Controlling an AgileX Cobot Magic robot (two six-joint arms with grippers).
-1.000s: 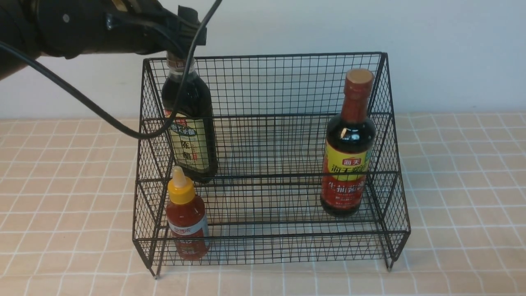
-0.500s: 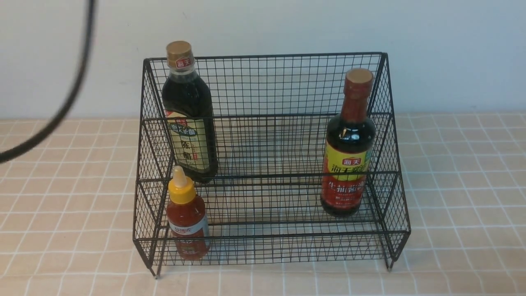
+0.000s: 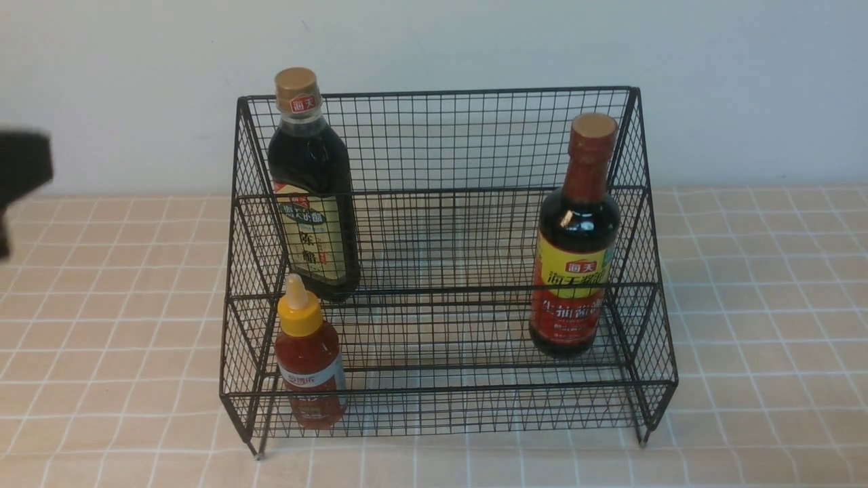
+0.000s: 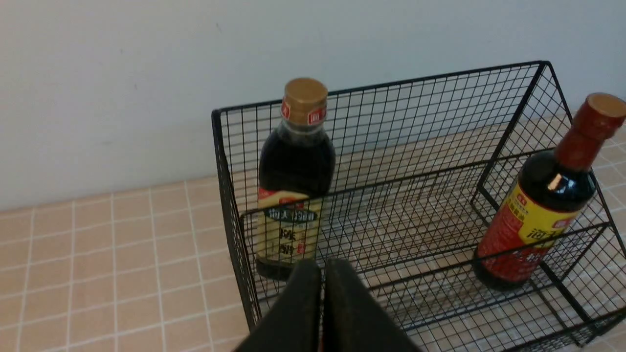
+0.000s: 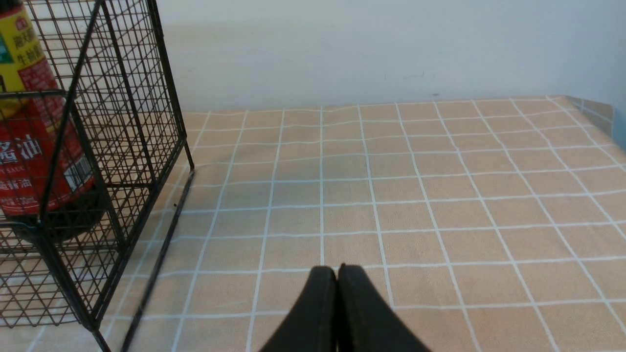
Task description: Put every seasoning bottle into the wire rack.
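Note:
The black wire rack (image 3: 441,135) stands mid-table. The tall dark bottle with gold cap (image 3: 312,196) stands upright on its top tier at the left. The dark bottle with red neck (image 3: 575,244) stands at the right. The small red sauce bottle with yellow nozzle cap (image 3: 306,352) stands on the lowest tier at front left. The left wrist view shows the rack (image 4: 391,98), the gold-capped bottle (image 4: 296,171) and the red-necked bottle (image 4: 543,195); my left gripper (image 4: 323,266) is shut and empty there. My right gripper (image 5: 337,271) is shut and empty over the table, right of the rack (image 5: 122,98).
The table wears a beige tiled cloth (image 3: 759,305) against a plain white wall. A blurred dark part of the left arm (image 3: 20,169) shows at the front view's left edge. The table's right corner (image 5: 587,105) shows in the right wrist view.
My left arm let go of the gold-capped bottle's cap and pulled away to the left, almost out of the front view. The bottles have not moved.

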